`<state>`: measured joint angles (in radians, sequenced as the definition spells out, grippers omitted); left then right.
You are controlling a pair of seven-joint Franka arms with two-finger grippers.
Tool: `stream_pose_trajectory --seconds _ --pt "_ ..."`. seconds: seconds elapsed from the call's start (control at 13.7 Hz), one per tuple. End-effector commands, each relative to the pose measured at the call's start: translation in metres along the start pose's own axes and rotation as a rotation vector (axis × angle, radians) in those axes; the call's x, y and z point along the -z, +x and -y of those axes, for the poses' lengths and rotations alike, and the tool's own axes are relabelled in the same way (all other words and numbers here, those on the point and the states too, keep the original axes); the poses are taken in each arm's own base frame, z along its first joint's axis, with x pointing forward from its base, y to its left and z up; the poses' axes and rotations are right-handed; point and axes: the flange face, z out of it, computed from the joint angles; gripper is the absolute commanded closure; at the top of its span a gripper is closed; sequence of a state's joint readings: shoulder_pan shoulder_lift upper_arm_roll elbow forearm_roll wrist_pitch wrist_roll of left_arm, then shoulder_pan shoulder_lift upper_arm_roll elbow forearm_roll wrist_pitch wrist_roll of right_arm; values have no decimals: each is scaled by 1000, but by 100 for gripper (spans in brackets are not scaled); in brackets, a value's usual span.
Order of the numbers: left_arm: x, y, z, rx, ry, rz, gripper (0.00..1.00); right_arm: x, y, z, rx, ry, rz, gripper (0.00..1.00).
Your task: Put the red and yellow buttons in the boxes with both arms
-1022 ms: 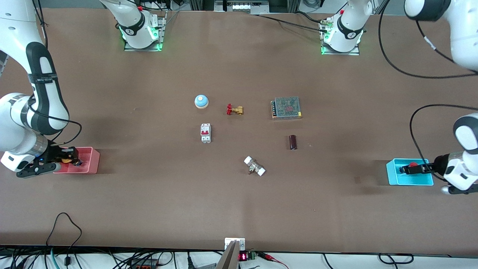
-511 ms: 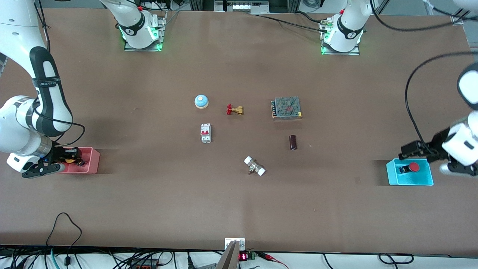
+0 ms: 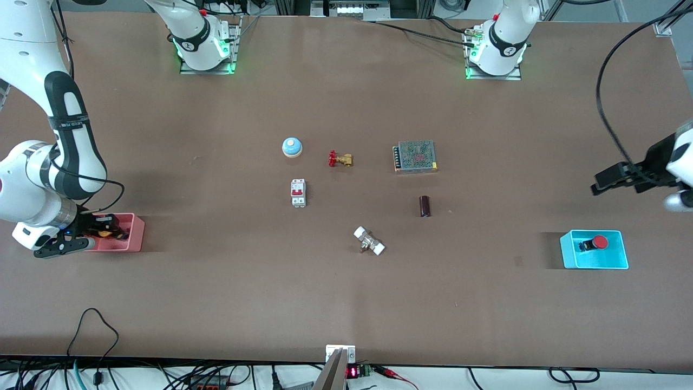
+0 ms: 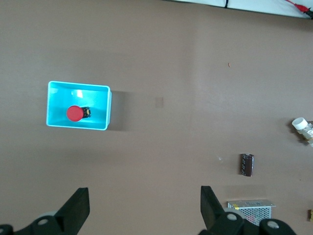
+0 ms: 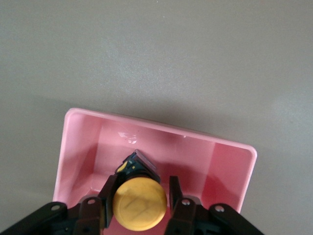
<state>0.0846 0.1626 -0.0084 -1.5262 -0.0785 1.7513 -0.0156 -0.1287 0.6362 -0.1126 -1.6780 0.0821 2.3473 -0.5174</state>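
Observation:
The red button (image 3: 599,242) lies in the cyan box (image 3: 568,255) at the left arm's end of the table; both also show in the left wrist view, button (image 4: 74,113) and box (image 4: 95,94). My left gripper (image 3: 602,183) is open and empty, up in the air over bare table beside that box (image 4: 145,196). My right gripper (image 3: 107,228) is low inside the pink box (image 3: 134,234). The yellow button (image 5: 139,203) sits between its fingers. One finger touches the cap and the other finger (image 5: 175,193) stands a little apart from it. The box's pink wall (image 5: 226,166) surrounds them.
Mid-table stand a blue-and-white bell (image 3: 292,147), a red-handled brass valve (image 3: 340,159), a meshed power supply (image 3: 415,156), a white circuit breaker (image 3: 298,193), a dark cylinder (image 3: 425,206) and a white-capped fitting (image 3: 369,241). Cables hang along the table edge nearest the front camera.
My left gripper let go of the red button, which stays in the cyan box, and rose up and away from it. My right gripper stayed in the pink box, shifting only slightly.

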Motion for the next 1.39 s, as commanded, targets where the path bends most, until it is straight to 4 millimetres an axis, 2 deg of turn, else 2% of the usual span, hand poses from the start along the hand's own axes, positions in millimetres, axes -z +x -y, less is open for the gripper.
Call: stream_pose_trajectory --seconds 0.0,0.07,0.15,0.29,0.36,0.58,0.66,0.8,1.02,1.17,1.31 --pt "15 -18 -4 3 9 23 0 2 -1 0 6 18 -20 39" --pt "14 -19 -6 -2 8 31 0 2 -1 0 6 18 -20 37" --pt "15 -19 -7 -3 8 31 0 2 0 -1 4 17 -22 31" --pt "17 -25 -9 -7 10 33 0 5 1 1 4 16 -26 12" --pt "12 -29 -9 -7 12 46 0 11 3 3 3 15 -31 0" --pt "7 -32 -9 -4 13 56 0 50 7 9 16 15 -50 0" --pt "6 -31 -5 3 12 57 0 75 8 13 19 18 -58 0" --pt "6 -27 -6 -2 10 54 0 141 4 34 23 42 -54 0" --pt "31 -23 0 1 7 6 0 247 -7 82 -127 53 -74 0" --pt "29 -31 -8 -5 12 58 0 296 -16 109 -167 45 -97 0" --pt "31 -35 -6 -19 26 80 0 342 -35 125 -140 16 -106 0"
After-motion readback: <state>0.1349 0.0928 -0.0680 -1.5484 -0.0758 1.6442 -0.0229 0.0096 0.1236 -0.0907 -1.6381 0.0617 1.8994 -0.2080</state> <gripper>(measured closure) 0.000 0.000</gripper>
